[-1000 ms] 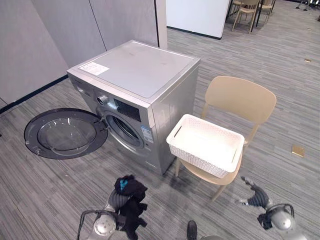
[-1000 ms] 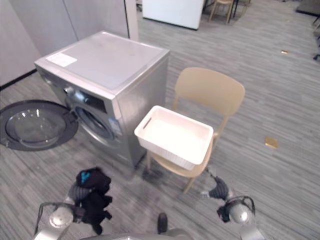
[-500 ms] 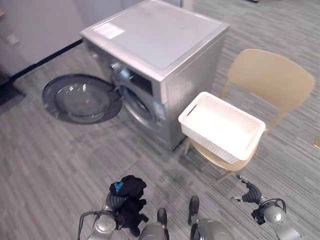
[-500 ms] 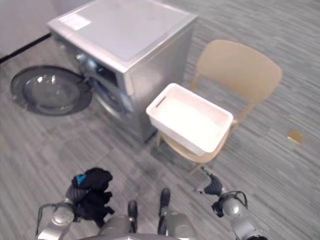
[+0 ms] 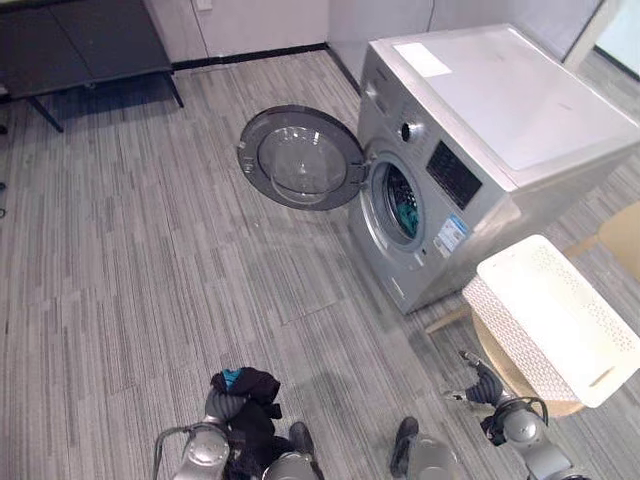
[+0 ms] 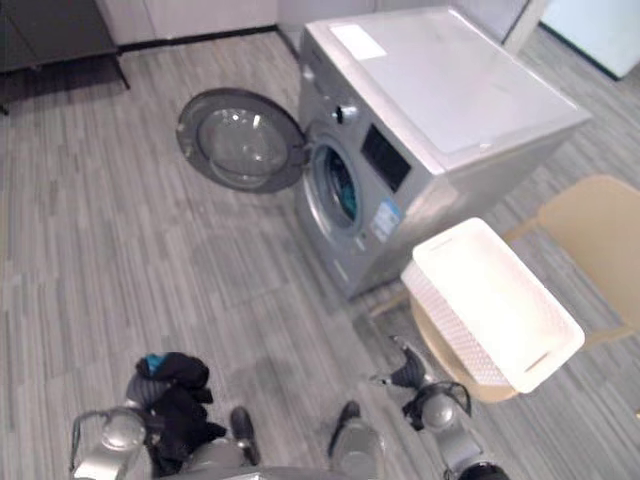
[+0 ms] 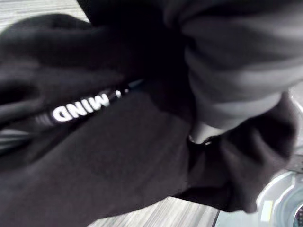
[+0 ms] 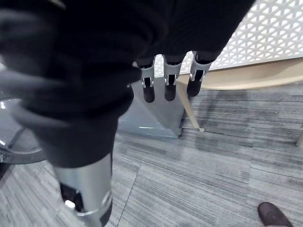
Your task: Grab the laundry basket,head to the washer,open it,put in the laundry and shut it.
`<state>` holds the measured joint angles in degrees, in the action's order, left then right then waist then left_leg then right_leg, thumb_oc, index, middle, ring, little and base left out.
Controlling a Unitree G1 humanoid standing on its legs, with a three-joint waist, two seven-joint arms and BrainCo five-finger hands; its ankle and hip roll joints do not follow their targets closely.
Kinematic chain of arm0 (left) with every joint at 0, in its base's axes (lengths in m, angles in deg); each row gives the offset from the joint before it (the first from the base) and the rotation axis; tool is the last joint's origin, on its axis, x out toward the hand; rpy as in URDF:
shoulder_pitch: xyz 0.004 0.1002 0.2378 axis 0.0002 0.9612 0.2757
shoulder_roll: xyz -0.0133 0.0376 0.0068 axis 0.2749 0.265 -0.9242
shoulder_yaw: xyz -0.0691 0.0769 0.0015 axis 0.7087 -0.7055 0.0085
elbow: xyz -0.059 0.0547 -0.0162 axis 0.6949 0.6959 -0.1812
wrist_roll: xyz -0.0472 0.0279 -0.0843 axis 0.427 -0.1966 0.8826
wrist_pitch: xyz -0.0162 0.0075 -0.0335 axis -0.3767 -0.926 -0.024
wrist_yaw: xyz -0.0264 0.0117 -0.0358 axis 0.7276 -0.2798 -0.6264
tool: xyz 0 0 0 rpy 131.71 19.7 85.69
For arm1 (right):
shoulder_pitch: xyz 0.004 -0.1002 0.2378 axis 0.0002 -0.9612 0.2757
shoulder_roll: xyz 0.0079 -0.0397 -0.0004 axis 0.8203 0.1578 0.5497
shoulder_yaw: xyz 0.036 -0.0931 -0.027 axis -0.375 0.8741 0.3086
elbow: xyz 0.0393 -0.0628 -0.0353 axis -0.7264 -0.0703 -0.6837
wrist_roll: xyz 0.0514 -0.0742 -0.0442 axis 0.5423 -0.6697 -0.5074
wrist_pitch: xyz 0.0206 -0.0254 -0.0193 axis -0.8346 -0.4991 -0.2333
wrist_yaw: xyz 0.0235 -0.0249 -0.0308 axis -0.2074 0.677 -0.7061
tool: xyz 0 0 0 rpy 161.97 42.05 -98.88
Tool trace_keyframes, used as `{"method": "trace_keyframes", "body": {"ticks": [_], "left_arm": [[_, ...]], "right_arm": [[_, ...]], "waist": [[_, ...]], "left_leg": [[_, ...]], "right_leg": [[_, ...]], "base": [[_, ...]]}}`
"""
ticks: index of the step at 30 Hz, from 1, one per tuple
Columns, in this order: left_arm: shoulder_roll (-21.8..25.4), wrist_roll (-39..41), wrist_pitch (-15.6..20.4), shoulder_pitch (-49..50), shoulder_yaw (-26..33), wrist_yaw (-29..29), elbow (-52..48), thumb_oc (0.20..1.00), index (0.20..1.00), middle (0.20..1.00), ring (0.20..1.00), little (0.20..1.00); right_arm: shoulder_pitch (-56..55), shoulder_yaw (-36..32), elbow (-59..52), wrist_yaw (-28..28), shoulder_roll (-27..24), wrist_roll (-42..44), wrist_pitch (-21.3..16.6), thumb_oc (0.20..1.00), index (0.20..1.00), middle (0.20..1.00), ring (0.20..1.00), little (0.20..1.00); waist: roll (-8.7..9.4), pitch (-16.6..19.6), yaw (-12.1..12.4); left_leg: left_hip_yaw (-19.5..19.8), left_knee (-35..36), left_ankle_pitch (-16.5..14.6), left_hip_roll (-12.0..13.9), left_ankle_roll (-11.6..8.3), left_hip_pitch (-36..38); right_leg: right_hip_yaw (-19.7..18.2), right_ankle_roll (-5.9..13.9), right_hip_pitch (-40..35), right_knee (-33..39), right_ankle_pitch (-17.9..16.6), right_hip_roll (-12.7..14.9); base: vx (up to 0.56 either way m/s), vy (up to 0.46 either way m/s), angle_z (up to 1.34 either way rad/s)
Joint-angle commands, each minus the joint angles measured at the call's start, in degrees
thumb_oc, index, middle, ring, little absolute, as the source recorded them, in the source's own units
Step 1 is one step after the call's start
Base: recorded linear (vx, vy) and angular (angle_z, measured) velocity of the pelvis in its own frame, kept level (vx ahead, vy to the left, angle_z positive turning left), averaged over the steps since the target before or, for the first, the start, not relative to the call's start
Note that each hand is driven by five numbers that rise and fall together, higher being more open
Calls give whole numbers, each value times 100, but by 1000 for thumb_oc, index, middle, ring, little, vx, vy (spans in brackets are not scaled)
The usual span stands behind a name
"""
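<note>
The silver washer [image 5: 500, 110] stands with its round door [image 5: 300, 157] swung wide open, and dark and teal cloth shows inside the drum [image 5: 402, 205]. A white lattice laundry basket [image 5: 560, 320] rests on a beige chair [image 6: 590, 240] beside the washer. Low in the eye views, my left hand [image 5: 222, 408] is shut on a bundle of black laundry [image 5: 250, 388] with a teal patch; the same black cloth [image 7: 118, 156] wraps round it in the left wrist view. My right hand [image 5: 482, 385] hangs open and holds nothing, its fingers [image 8: 170, 87] straight, just in front of the basket [image 8: 265, 33].
A dark table [image 5: 80, 35] stands at the far left by the wall. Grey striped carpet [image 5: 150, 260] lies open between me and the washer door. The chair's legs [image 8: 189, 111] stand close to the washer's side.
The whole picture has swung round, so the camera moved: the washer's front and drum now face me from the right. My left hand still holds the black laundry.
</note>
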<state>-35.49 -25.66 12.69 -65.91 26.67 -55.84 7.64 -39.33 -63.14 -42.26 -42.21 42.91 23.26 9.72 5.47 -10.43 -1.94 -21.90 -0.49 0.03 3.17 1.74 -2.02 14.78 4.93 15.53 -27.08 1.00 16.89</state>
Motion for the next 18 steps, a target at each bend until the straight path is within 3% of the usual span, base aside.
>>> {"method": "trace_keyframes", "body": {"ticks": [1, 2, 3, 4, 5, 6, 9, 11, 13, 15, 16, 17, 18], "left_arm": [[259, 167, 181, -65, 163, 139, -495, 200, 200, 200, 200, 200], [255, 167, 180, -63, 164, 139, -497, 200, 200, 200, 200, 200], [212, 161, 189, -54, 94, 86, -517, 200, 200, 200, 200, 200], [205, 135, 184, -52, 58, 52, -514, 200, 200, 200, 200, 200], [204, 134, 184, -51, 58, 52, -514, 200, 200, 200, 200, 200], [198, 106, 181, -88, 4, -22, -507, 200, 200, 200, 200, 200], [117, 62, 175, -187, -55, -36, -404, 200, 200, 200, 200, 200], [52, -7, 212, -138, -127, -70, -429, 200, 200, 200, 200, 200], [1, -4, 218, -104, -155, -77, -419, 200, 200, 200, 200, 200], [-51, 32, 207, -19, -183, -181, -482, 200, 200, 200, 200, 200], [-77, 44, 202, -31, -212, -173, -462, 200, 200, 200, 200, 200], [-76, 45, 202, -30, -211, -173, -461, 200, 200, 200, 200, 200], [-130, 52, 182, -119, -340, -184, -363, 200, 200, 200, 200, 200]], "right_arm": [[268, 136, -300, -92, -49, -28, -134, 1000, 1000, 1000, 1000, 1000], [268, 137, -301, -92, -53, -28, -133, 1000, 1000, 1000, 1000, 1000], [262, 171, -288, -81, -66, -6, -131, 1000, 1000, 1000, 1000, 1000], [247, 187, -284, -69, -73, 7, -128, 1000, 1000, 1000, 1000, 1000], [246, 187, -284, -69, -74, 8, -128, 1000, 1000, 1000, 1000, 1000], [225, 199, -180, -33, -54, 35, -115, 1000, 1000, 1000, 1000, 1000], [217, 218, -37, -43, -10, -21, -96, 1000, 1000, 1000, 1000, 1000], [71, 168, 0, -55, -21, -23, -102, 1000, 1000, 1000, 1000, 1000], [41, 136, 54, -68, -19, -8, -109, 1000, 1000, 1000, 1000, 1000], [-26, 16, 51, -51, -101, 38, -81, 1000, 1000, 1000, 1000, 1000], [-18, -18, 65, -76, -136, 54, -84, 1000, 1000, 1000, 1000, 1000], [-18, -18, 65, -76, -136, 54, -84, 1000, 1000, 1000, 1000, 1000], [57, -107, 146, -132, -228, 131, -42, 1000, 1000, 1000, 1000, 1000]], "waist": [[-89, -219, -124], [-88, -217, -120], [-153, -302, -218], [-162, -333, -260], [-168, -338, -264], [-146, -360, -330], [-124, -322, -372], [-110, -211, -462], [-109, -117, -502], [-149, -47, -540], [-141, -11, -549], [-140, -6, -550], [-92, -56, -469]], "left_leg": [[305, 48, -367, 47, -18, -17], [298, 61, -365, 42, -17, -9], [464, 196, -425, -62, 11, 220], [483, 220, -348, -96, 36, 236], [488, 224, -349, -92, 35, 246], [712, 248, -456, -254, 30, 392], [843, 199, -577, -355, 11, 506], [961, -8, -848, -461, 28, 655], [1035, -225, -975, -469, -17, 663], [948, -956, -1189, -362, -146, 636], [888, -1371, -1062, -282, -267, 531], [889, -1370, -1059, -284, -267, 525], [877, -1993, -808, -30, -355, 13]], "right_leg": [[-385, 227, -617, 46, 446, -854], [-394, 227, -607, 28, 457, -850], [-515, 168, -316, 338, 560, -1144], [-538, 89, -173, 652, 372, -1295], [-532, 89, -188, 664, 368, -1300], [-642, 203, 4, 1407, 84, -1397], [-455, 274, 48, 1948, -163, -1332], [-624, 186, -230, 2149, -112, -1422], [-735, 143, -324, 2151, -124, -1475], [-696, 51, -647, 2269, -47, -1464], [-711, -17, -820, 2380, -32, -1490], [-711, -17, -815, 2382, -33, -1489], [-766, -176, -1185, 2488, 170, -1506]], "base": [[242, 157, 23], [331, 138, 23], [186, 16, 35], [186, 16, 29], [237, -67, 50], [283, -70, 41], [256, -93, 44], [357, -149, 57], [244, -105, 46], [260, -107, 35], [169, -73, 9], [290, -137, -10], [279, -99, -11]]}}
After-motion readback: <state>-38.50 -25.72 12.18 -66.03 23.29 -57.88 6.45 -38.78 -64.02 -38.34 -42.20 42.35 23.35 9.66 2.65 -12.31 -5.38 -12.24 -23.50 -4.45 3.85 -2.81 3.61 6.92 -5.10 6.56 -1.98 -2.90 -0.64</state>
